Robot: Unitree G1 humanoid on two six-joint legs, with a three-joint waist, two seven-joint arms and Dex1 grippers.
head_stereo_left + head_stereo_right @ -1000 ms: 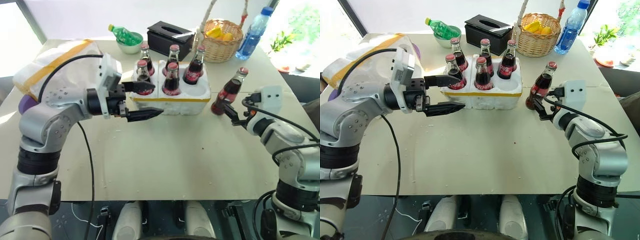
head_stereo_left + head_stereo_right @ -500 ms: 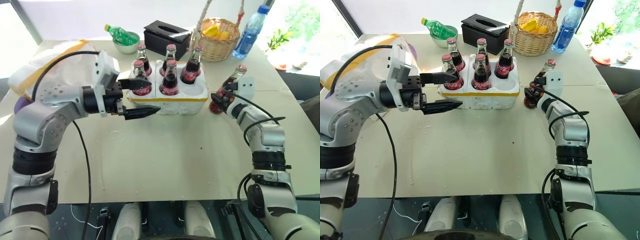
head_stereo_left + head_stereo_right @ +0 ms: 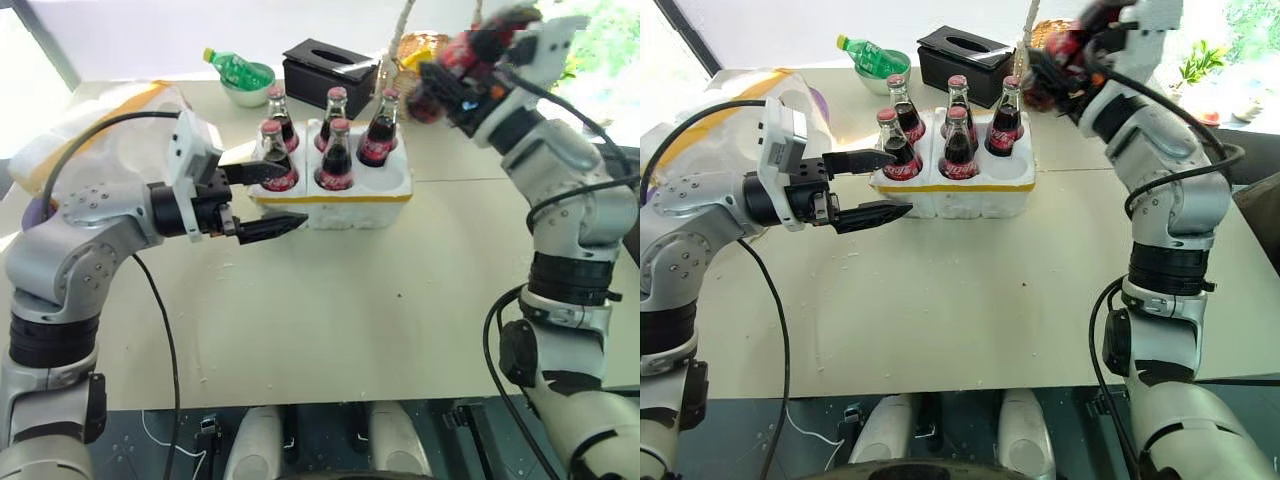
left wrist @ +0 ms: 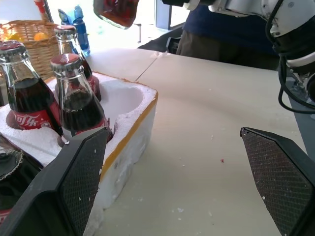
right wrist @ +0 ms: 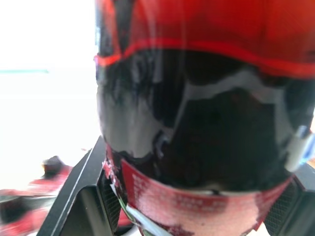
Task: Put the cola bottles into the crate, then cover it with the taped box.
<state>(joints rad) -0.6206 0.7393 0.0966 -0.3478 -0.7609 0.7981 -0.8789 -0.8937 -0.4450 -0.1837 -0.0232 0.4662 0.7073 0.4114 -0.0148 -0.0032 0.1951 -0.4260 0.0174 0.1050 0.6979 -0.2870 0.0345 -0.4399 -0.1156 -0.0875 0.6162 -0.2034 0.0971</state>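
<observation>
Sixth cola bottle (image 3: 455, 68) lifted off the surface (image 3: 400, 300) since before, blurred, clenched in right claw (image 3: 440, 85).
Left claw (image 3: 265, 200) released beside crate (image 3: 340, 205); taped box (image 3: 90, 125) partly hidden at left edge.

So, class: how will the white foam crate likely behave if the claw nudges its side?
The crate looks like light foam, so alone it would probably slide easily. Five cola bottles stand in it, likely adding weight and steadying it. White crumbs on the table suggest the foam chips when scraped.
</observation>
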